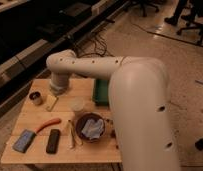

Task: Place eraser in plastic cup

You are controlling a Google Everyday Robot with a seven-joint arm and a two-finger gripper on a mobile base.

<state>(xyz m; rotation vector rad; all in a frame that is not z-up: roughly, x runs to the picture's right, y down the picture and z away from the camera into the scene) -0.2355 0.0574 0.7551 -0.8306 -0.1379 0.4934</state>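
Observation:
The eraser (pixel 53 141), a flat black bar, lies near the table's front edge between a blue-grey block and the purple bowl. My gripper (pixel 51 103) hangs at the end of the white arm (pixel 95 67) over the table's back left. It is open and holds nothing, far behind the eraser and just right of a dark metal cup. A blue-grey shape (pixel 93 129) lies inside the purple bowl (pixel 81 120); I cannot tell whether it is the plastic cup.
A dark metal cup (pixel 35 97) stands at the back left and a white cup (pixel 77 105) mid-table. An orange-handled tool (pixel 47 125) and a blue-grey block (pixel 24 141) lie front left. A green tray (pixel 101 92) is partly hidden behind the arm, which covers the table's right side.

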